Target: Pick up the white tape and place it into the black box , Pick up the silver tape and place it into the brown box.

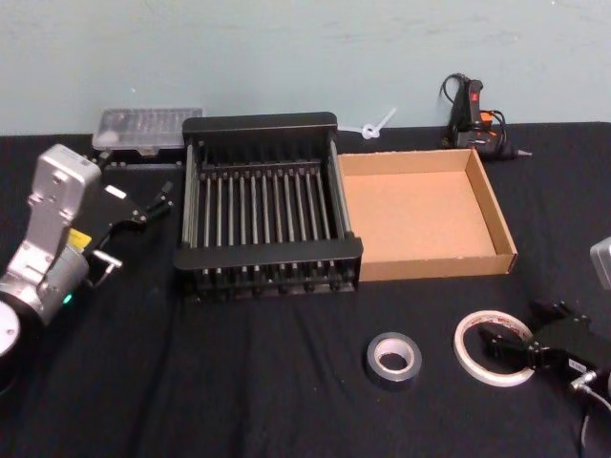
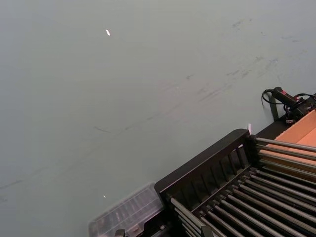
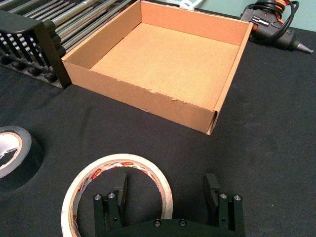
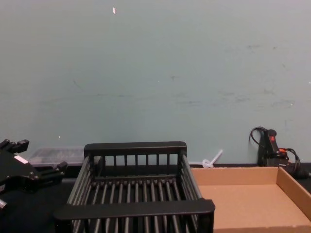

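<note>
Right pincer (image 3: 167,190) sat low at the counter's near right corner, its fingers (image 3: 120,188) apart and straddling one side of the white tape (image 1: 493,347): one finger stood inside the roll's hollow centre, the other outside its rim. The white tape lay flat on the black counter (image 1: 239,382), and whether the fingers touched it could not be told. Just to its left, a little apart, the silver tape (image 1: 393,359) also lay flat, its hollow centre facing up.

Beyond both rolls, near the middle of the counter, stood the black box (image 1: 268,218), with nothing to be seen on its slatted bottom. The brown box (image 1: 426,213) sat right against its right side, its cardboard floor bare. Left pincer (image 1: 148,204) was held up at the counter's left edge, beside the black box's left wall, fingers spread and holding nothing.

Toward the far edge, a clear plastic case (image 1: 145,129) lay behind the black box's far left corner. A glue gun (image 1: 473,116) with its cord rested behind the brown box's far right corner, and a small white object (image 1: 375,126) lay between them at the far edge.
</note>
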`<state>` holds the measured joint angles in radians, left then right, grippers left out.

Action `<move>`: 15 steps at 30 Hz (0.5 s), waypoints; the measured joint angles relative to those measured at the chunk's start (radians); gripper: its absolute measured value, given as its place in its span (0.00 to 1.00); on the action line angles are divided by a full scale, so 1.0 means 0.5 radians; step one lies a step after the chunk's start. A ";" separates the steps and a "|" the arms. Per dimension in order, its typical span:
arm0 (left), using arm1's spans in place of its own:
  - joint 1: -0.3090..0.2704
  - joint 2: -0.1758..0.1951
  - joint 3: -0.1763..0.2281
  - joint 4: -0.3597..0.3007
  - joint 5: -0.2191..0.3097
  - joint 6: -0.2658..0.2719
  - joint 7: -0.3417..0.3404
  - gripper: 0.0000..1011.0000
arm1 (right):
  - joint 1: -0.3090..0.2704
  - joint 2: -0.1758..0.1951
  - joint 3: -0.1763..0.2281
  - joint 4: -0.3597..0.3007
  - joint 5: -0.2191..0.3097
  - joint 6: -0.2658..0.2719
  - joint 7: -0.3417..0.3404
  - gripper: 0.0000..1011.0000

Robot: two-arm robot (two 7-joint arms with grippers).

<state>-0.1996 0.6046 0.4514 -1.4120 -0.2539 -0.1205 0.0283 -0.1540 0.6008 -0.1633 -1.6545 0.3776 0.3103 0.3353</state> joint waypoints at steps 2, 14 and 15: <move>0.000 0.000 0.000 0.000 0.000 0.000 0.000 0.99 | 0.000 0.000 0.000 0.000 0.000 0.000 0.000 0.99; 0.000 0.000 0.000 0.000 0.000 0.000 0.000 0.99 | -0.001 0.000 0.000 -0.002 0.000 -0.001 -0.002 0.94; 0.000 0.000 0.000 0.000 0.000 0.000 0.000 0.99 | 0.000 0.000 0.000 -0.002 0.000 -0.001 -0.002 0.92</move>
<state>-0.1996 0.6047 0.4514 -1.4120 -0.2539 -0.1205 0.0283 -0.1542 0.6010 -0.1633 -1.6557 0.3777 0.3096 0.3344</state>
